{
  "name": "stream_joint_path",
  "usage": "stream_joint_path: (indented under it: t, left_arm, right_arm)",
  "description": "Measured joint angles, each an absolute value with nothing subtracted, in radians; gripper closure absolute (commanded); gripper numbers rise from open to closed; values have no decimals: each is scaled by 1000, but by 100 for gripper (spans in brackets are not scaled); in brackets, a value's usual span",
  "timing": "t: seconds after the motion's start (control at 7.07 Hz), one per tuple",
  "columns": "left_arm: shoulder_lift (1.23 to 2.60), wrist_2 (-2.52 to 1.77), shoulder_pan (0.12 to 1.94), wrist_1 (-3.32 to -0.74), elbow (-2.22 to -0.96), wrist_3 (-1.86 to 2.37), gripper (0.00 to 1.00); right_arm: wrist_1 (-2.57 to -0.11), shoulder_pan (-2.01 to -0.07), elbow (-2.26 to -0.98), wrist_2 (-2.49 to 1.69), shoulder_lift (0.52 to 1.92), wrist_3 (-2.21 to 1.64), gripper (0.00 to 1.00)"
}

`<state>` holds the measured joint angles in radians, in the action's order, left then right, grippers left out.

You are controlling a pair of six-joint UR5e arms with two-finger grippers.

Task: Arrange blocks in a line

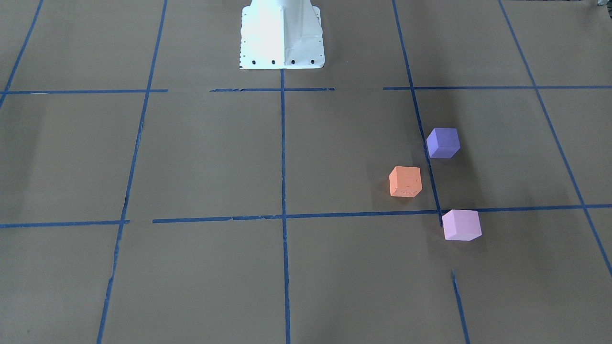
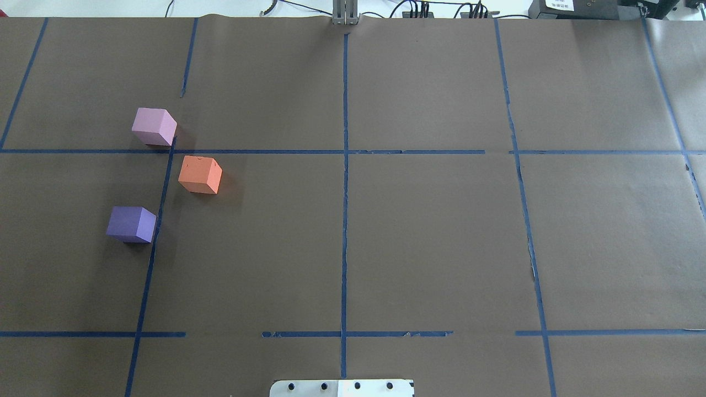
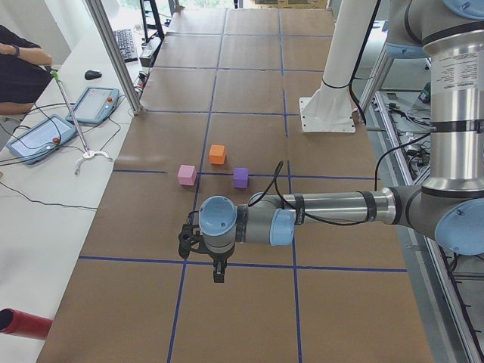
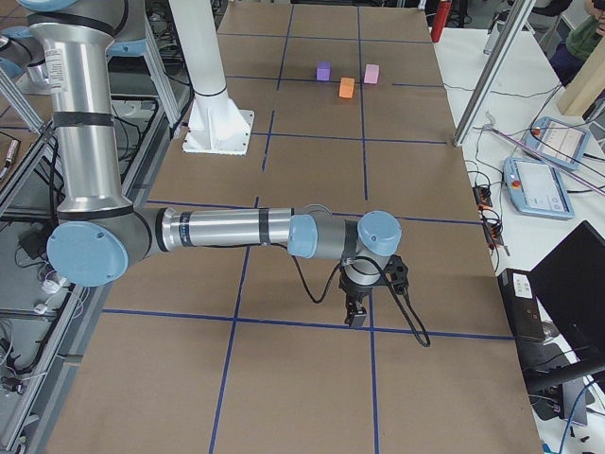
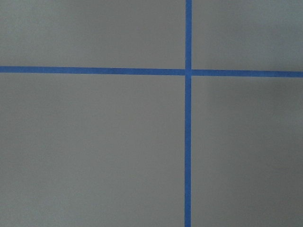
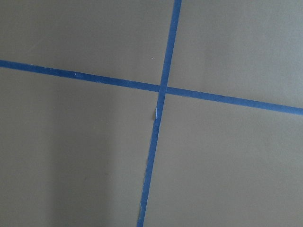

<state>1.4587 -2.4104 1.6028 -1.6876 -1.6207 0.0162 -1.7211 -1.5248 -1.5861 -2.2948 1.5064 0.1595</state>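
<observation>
Three cubes sit apart on the brown paper on my left side. The orange block (image 2: 200, 174) lies between the pale pink-lilac block (image 2: 154, 126), which is farther from me, and the violet-blue block (image 2: 132, 224), which is nearer; they form a bent row, with the orange one offset toward the centre. They also show in the front view: orange (image 1: 405, 181), violet-blue (image 1: 443, 142), pink-lilac (image 1: 461, 224). My left gripper (image 3: 218, 271) hangs over the table's left end, well away from the blocks. My right gripper (image 4: 357, 312) hangs over the far right end. I cannot tell whether either is open or shut. Both wrist views show only paper and tape.
Blue tape lines (image 2: 345, 220) divide the brown paper into squares. The white robot base (image 1: 282, 36) stands at the table's robot-side edge. Teach pendants (image 3: 45, 136) and a metal post (image 3: 113, 57) stand on the operators' side. A red cylinder (image 3: 21, 324) lies at the left end.
</observation>
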Motion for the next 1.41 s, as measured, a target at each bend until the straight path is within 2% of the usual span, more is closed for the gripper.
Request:
stream_joint_path:
  t: [0.57,0.99,1.41]
  left_arm:
    - [1521,-2375,1453,-1681,-1668,87,0]
    - [1693,-2342,1293,-1683,-1710,365,0]
    - [1894,-2281,1075,-1689,-1695,638,0]
  right_arm:
    - [-1721,-1525,-1586,-2295,1506,160,0]
    - [-1721,-1525,-1586,-2295,1506,160,0]
    - [-1721,-1525,-1586,-2295,1506,160,0]
